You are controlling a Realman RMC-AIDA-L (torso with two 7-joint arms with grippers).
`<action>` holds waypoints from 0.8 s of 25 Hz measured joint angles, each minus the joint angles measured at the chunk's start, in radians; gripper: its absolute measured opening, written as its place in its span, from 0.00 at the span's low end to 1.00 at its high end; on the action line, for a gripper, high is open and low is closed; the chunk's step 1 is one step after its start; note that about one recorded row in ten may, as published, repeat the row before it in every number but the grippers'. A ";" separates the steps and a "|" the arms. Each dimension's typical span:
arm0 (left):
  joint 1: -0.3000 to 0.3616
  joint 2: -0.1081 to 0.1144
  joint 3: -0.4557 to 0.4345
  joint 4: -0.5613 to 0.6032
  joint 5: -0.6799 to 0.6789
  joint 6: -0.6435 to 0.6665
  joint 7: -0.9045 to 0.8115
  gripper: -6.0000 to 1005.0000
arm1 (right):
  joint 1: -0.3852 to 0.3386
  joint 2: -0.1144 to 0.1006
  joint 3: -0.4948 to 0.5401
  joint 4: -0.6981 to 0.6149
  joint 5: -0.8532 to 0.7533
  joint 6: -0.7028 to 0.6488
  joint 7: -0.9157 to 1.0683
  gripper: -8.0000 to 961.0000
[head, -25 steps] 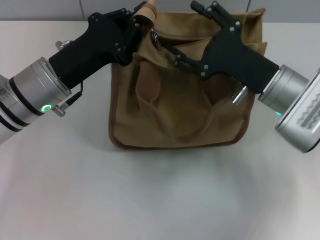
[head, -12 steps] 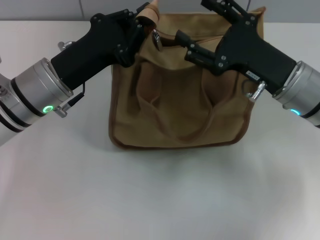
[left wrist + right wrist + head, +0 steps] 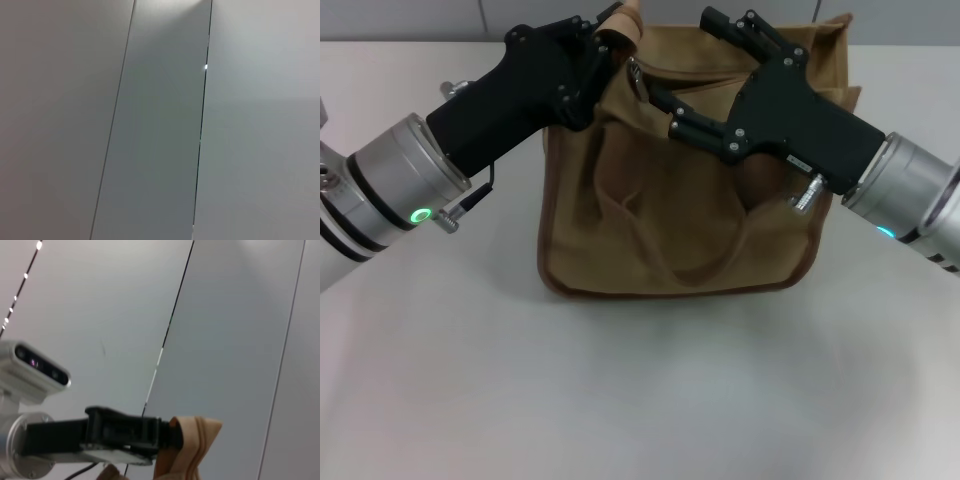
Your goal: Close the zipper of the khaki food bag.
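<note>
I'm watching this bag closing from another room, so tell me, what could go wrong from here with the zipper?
The left gripper is shut on the khaki food bag only at its top corner flap, so the cloth might slip out under a pull. The right gripper, open over the bag's mouth, may miss the zipper pull and snag a handle. The soft bag could drag across the table.

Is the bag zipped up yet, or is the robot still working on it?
Not zipped yet. The khaki food bag gapes open along its top. The left end effector is pinching the bag's top corner to hold it. The right end effector is open, spread over the bag's mouth near the zipper. Pulling the zipper across is what's left.
</note>
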 joint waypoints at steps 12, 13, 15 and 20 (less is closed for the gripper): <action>-0.022 0.000 0.000 -0.031 0.000 -0.001 0.009 0.03 | 0.051 0.000 0.085 0.073 0.002 0.064 -0.147 0.86; -0.022 0.000 0.000 -0.031 0.000 -0.001 0.009 0.03 | 0.046 0.000 0.107 0.074 -0.006 0.054 -0.149 0.86; -0.022 0.000 0.000 -0.031 0.000 -0.004 0.009 0.03 | 0.042 0.000 0.124 0.074 -0.041 0.031 -0.151 0.86; -0.024 0.000 0.000 -0.031 0.000 -0.013 0.011 0.03 | 0.050 0.000 0.134 0.083 -0.087 0.040 -0.158 0.84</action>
